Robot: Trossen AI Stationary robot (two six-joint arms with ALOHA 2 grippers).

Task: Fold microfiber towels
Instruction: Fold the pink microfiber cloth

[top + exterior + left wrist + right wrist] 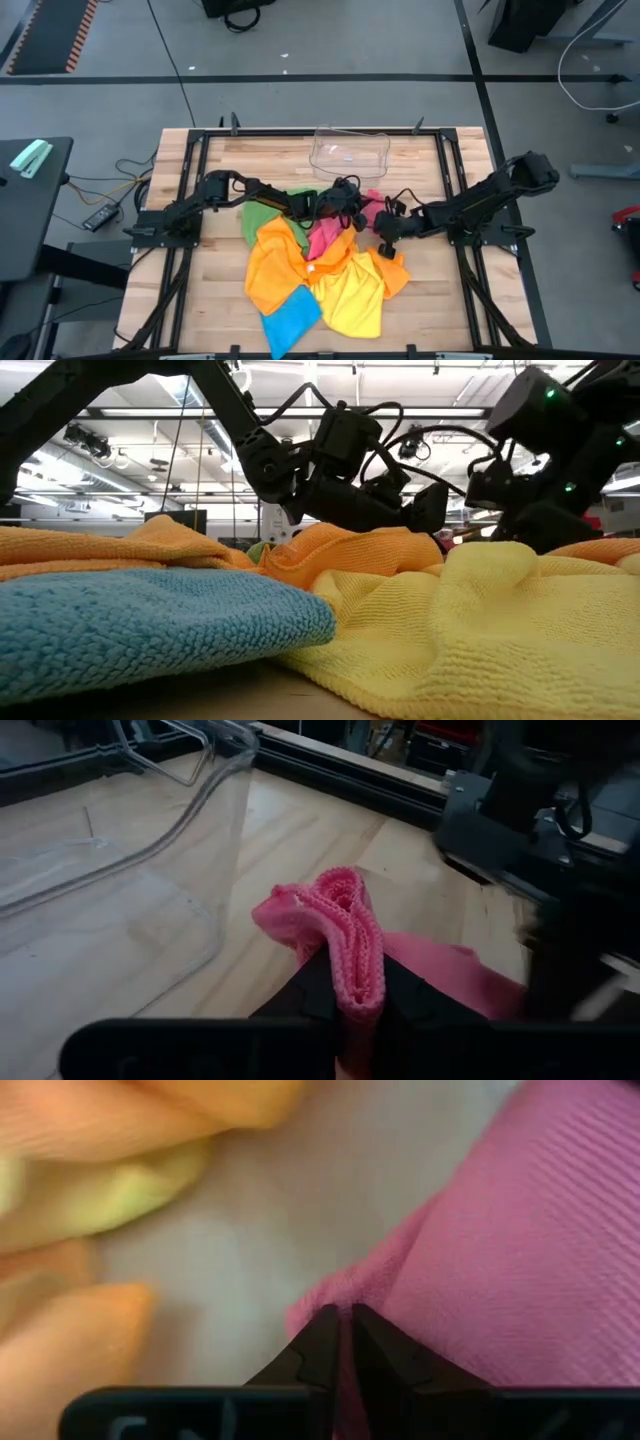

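**Both hands pinch the pink towel at mid-desk**

The left hand [358, 1010] is clamped on a bunched fold of the pink towel [335, 930]; its wrist view shows the ridged edge standing up between the two dark fingers. The right hand [343, 1345] is closed on another edge of the same pink cloth, with only a thin strip of it between the fingertips. From above, the two hands meet near the desk's centre, left hand [345, 205] and right hand [385, 240] close together over the pink towel [325, 235].

Only the left wrist view shows the clear plastic tray [150, 870] close up, its wall just beside the raised pink fold. The low view hides the pink cloth behind the heap.

Counted from overhead: one green towel [262, 215], one pink, one yellow towel [352, 295], one blue towel [292, 322], and orange cloth [275, 265] whose number I cannot tell, since it shows on both sides of the yellow. There is one tray [350, 152], at the far edge of the desk [430, 310].

The pile's long axis runs from the hands toward the near edge, with blue nearest. The pink towel is crumpled, with no clear direction.
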